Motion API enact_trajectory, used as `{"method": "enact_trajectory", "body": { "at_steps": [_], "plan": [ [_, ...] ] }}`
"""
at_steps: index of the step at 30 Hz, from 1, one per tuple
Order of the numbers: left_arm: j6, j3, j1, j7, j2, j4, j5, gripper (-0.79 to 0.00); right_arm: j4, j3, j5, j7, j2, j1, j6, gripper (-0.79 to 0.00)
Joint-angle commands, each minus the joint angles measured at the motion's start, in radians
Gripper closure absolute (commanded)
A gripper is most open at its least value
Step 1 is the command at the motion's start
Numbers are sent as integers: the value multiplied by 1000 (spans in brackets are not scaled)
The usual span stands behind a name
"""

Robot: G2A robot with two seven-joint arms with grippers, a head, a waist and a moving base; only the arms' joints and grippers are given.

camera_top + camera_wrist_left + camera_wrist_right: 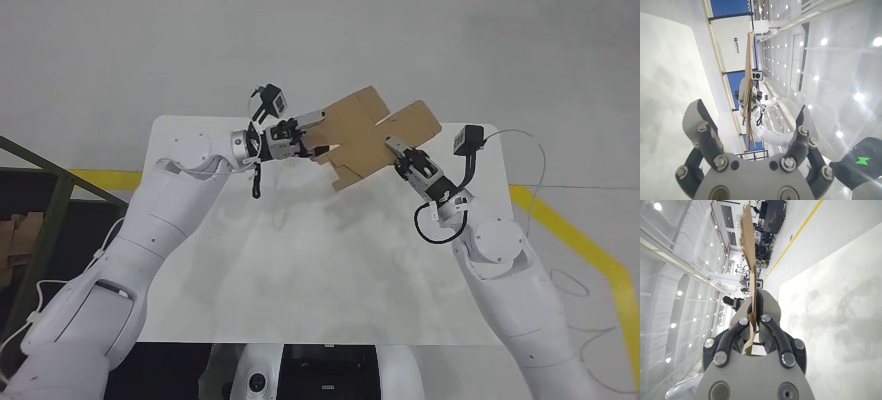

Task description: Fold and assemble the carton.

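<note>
None of the folds look made: the flat carton [365,135] hangs over the table's [300,260] far edge, clamped by the right gripper [754,298]; left gripper [751,105] splayed, empty

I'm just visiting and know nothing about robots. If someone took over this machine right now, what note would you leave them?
Right gripper: shut on one edge of the carton, holding it in the air over the far side of the table.
Left gripper: open, by the carton's opposite edge, gripping nothing.
Done: the carton is up off the table, but it is a flat, unfolded sheet.
Left: fold the panels and flaps, then assemble the box.
</note>
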Motion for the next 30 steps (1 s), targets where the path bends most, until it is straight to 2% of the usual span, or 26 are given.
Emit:
{"method": "enact_trajectory", "body": {
  "at_steps": [1, 2, 3, 4, 5, 6, 9, 13, 17, 19, 23, 24, 30],
  "plan": [
    [-4, -2, 1, 11, -3, 0, 12, -785, -1, 1, -2, -2, -1, -1, 0, 0],
    [-7, -3, 1, 17, -4, 0, 22, -776, 0, 1, -3, -4, -2, -2, 1, 0],
    [-10, -5, 2, 22, -5, -2, 28, -699, 0, 2, -4, -6, -2, -2, 2, 0],
    [-11, -7, 3, 25, -5, -4, 33, -570, 0, 2, -4, -8, -3, -2, 3, 0],
    [-11, -9, 5, 27, -6, -6, 38, -493, 1, 2, -4, -10, -4, -2, 4, 0],
    [-10, -12, 6, 27, -7, -8, 42, -379, 2, 2, -6, -11, -5, -1, 5, 0],
    [-8, -20, 11, 25, -8, -13, 48, -289, 3, 2, -6, -11, -7, -1, 6, 0],
    [4, -27, 14, 11, -12, -11, 44, -228, 12, 3, -5, -6, -9, 2, 7, 0],
    [11, -28, 9, -2, -18, -1, 44, -240, 11, -2, -11, -7, -12, 5, 12, 0],
    [10, -28, 7, -5, -22, 8, 45, -185, 11, -4, -13, -7, -14, 7, 14, 0],
    [9, -34, 4, -12, -27, 26, 44, -15, 12, -4, -16, -5, -16, 8, 17, 0],
    [9, -36, 4, -13, -28, 30, 43, 0, 12, -4, -16, -4, -17, 8, 18, 0],
    [14, -46, 4, -24, -35, 43, 37, 0, 7, -5, -29, -3, -20, 7, 18, 0]
  ]
}}
